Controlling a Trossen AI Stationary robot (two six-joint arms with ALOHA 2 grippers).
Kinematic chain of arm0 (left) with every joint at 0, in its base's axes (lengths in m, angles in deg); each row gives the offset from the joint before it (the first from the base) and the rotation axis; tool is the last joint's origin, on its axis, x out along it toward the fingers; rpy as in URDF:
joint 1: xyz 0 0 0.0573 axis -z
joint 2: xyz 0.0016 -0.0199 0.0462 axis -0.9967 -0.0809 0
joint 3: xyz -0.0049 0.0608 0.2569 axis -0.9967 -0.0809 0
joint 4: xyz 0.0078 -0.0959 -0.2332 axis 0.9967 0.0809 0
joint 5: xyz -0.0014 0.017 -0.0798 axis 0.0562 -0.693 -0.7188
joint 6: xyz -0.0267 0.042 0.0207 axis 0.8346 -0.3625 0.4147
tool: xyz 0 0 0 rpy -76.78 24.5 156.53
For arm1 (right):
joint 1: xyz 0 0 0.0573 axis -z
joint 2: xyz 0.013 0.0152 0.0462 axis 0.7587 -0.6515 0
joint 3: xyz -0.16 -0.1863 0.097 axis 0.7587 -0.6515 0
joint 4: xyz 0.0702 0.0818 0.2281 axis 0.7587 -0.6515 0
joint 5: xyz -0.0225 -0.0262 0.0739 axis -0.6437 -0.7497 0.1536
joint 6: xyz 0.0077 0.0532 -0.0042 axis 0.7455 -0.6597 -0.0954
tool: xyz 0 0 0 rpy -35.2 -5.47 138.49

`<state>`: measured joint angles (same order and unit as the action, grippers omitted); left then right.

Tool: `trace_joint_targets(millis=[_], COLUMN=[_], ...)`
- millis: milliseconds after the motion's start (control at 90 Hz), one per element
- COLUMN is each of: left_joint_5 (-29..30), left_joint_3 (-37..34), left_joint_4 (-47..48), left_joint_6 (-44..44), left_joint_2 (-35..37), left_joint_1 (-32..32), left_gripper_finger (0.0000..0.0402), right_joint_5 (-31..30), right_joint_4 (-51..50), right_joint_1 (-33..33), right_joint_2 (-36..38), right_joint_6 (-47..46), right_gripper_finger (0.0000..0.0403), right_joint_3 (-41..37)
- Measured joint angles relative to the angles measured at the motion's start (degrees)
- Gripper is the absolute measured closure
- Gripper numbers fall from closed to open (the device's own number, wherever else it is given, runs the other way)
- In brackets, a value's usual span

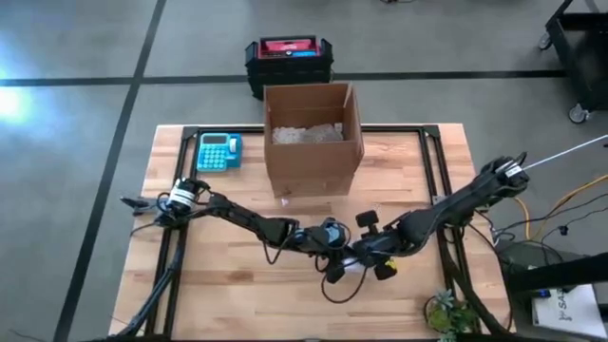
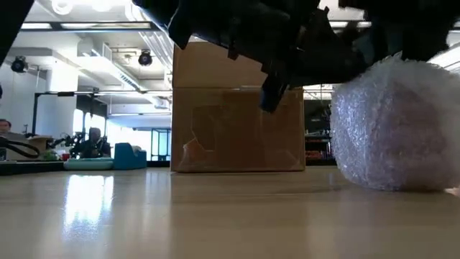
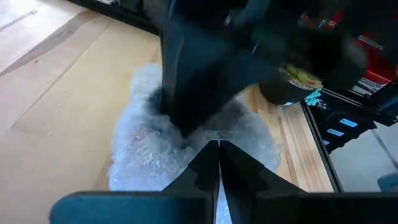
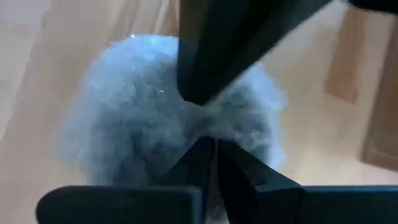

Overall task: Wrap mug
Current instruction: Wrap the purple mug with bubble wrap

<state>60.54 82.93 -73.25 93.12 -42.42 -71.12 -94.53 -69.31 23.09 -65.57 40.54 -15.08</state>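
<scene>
A rounded bundle of bubble wrap (image 2: 397, 126), cloudy white and pebbled with small air cells, sat on the pale wooden table (image 1: 228, 285) toward its near edge, right of centre, and whatever lay inside it was hidden. Both dark arms met over it. The left tool (image 3: 217, 163) had its two black fingers pressed together into a narrow wedge with only a thin seam between them, their tips down against the crinkled plastic; whether any film was pinched in that seam could not be told. The right tool (image 4: 210, 155) looked the same, its fingers closed to a point just above the fuzzy dome of wrap, and each wrist view showed the other arm's blocky black finger bearing down on the bundle's top. From above, the two tools crowded together over the wrap so that only a sliver of it showed beneath them. Farther back, near the table's middle, stood an open cardboard box (image 1: 313, 139), square and plain brown, with crumpled clear packing material (image 1: 306, 133) in its bottom. A small teal calculator (image 1: 218, 151) lay flat just to the left of the box. Off the table's far edge, a black crate (image 1: 288, 63) with a red top rested on the grey floor. At the table's near right corner a small green plant (image 1: 444, 312) showed.
</scene>
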Motion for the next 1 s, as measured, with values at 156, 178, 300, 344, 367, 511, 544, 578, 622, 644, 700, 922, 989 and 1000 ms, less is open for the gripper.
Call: trace_joint_targets(millis=[156, 178, 300, 344, 367, 511, 544, 578, 622, 644, 700, 922, 989, 1000], left_joint_5=[-0.01, -0.01, -0.01, 0.01, 0.01, 0.13, 0.21, 0.23, 0.24, 0.27, 0.30, 0.32, 0.30, 0.30], left_joint_3=[0.00, 0.00, -0.02, -0.02, -0.02, -0.02, -0.02, -0.02, -0.02, -0.02, -0.02, -0.02, -0.02, -0.02], left_joint_4=[-0.11, -0.16, -0.28, -0.26, -0.26, -0.26, -0.26, -0.26, -0.26, -0.25, -0.26, -0.24, -0.26, -0.26], left_joint_6=[0.01, 0.02, 0.02, 0.02, 0.02, 0.02, 0.02, 0.00, 0.01, 0.01, 0.00, 0.00, 0.01, 0.02], left_joint_2=[0.00, -0.02, -0.02, -0.02, -0.02, -0.02, -0.02, -0.02, -0.02, -0.02, -0.02, -0.02, -0.02, -0.02], left_joint_1=[0.02, 0.02, 0.02, 0.02, 0.02, 0.02, 0.02, 0.02, 0.00, 0.00, 0.02, 0.00, 0.00, 0.00], left_gripper_finger=[0.0399, 0.0398, 0.0398, 0.0398, 0.0398, 0.0398, 0.0397, 0.0397, 0.0397, 0.0397, 0.0397, 0.0397, 0.0397, 0.0397], right_joint_5=[0.00, 0.00, 0.67, 1.18, 1.51, 2.14, 2.14, 2.06, 2.03, 1.96, 1.83, 1.44, 1.21, 1.18], right_joint_4=[4.87, 4.88, 1.55, -0.86, -2.45, -11.35, -13.74, -15.41, -17.26, -18.23, -19.72, -19.33, -14.70, -13.83], right_joint_1=[0.04, 0.04, 0.04, 0.04, 0.04, 0.00, 0.00, 0.00, 0.00, 0.00, 0.00, 0.02, 0.02, 0.02], right_joint_2=[-1.35, -1.46, -1.35, -1.06, -0.88, 1.18, 1.49, 1.66, 1.91, 1.98, 2.56, 3.41, 3.54, 3.54], right_joint_6=[-0.02, -0.02, 0.22, 0.70, 0.88, 1.40, 1.46, 1.44, 1.43, 1.41, 1.23, -1.34, -1.44, -1.44], right_gripper_finger=[0.0390, 0.0390, 0.0390, 0.0390, 0.0390, 0.0389, 0.0389, 0.0389, 0.0389, 0.0389, 0.0389, 0.0389, 0.0389, 0.0389], right_joint_3=[-3.17, -3.18, -0.94, 0.92, 1.96, 10.15, 11.77, 13.08, 14.31, 14.78, 15.60, 12.14, 9.50, 8.90])
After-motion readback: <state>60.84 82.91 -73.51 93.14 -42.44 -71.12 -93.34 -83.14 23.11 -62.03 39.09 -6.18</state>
